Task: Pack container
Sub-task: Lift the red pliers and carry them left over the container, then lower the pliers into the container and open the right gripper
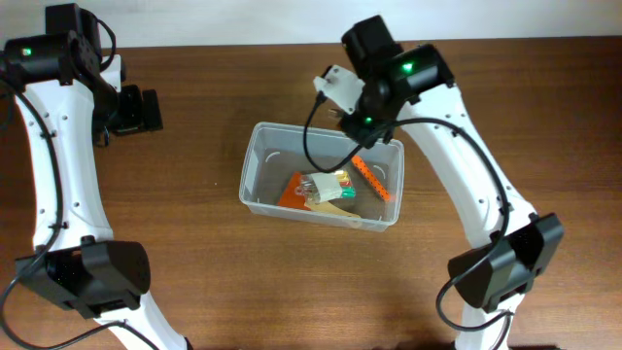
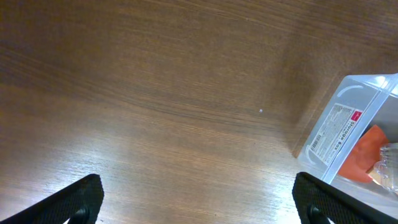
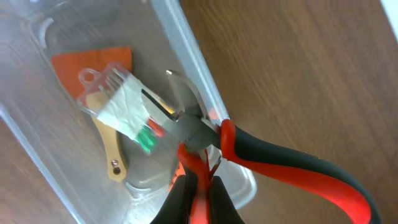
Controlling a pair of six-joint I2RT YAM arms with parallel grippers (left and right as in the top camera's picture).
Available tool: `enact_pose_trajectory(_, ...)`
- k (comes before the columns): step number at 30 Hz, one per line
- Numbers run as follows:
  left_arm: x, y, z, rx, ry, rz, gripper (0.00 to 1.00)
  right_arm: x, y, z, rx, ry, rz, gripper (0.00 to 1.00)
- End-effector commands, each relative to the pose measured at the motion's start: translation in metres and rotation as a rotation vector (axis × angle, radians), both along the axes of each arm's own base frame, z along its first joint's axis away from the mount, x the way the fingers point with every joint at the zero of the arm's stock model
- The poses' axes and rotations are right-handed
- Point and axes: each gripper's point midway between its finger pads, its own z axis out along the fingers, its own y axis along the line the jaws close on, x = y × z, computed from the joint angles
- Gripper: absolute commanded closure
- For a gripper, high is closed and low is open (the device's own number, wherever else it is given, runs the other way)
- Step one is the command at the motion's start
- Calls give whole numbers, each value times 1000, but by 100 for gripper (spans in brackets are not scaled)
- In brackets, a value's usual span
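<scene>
Fingers [image 2: 79,200] of the left end effector [image 1: 144,109] are spread wide and nothing is held. It's probably just parked out of the way over the bare surface [image 1: 194,233]. The container [image 1: 255,170] is set mid-surface, well off to its right, with an orange card [image 1: 294,190] and a clear packet [image 1: 326,187] lying inside. Right above its far right corner, pliers [image 3: 199,134] are clamped, by one handle it seems, in the right end effector [image 3: 198,190]. The nose is hung over the bin, presumably so they can be lowered in.
</scene>
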Motion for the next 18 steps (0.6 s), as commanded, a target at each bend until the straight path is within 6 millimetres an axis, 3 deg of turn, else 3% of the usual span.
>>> enact_pose_trajectory(1,0,4,4,12,-11,-4,1,-1,19,-14,37,46,48,96)
enact_pose_trajectory(8,0,4,4,12,-11,-4,1,-4,24,-42,39,138,44,96)
enact_pose_trajectory(18,0,4,4,12,-11,-4,1,-34,27,-55,70,299,46,95)
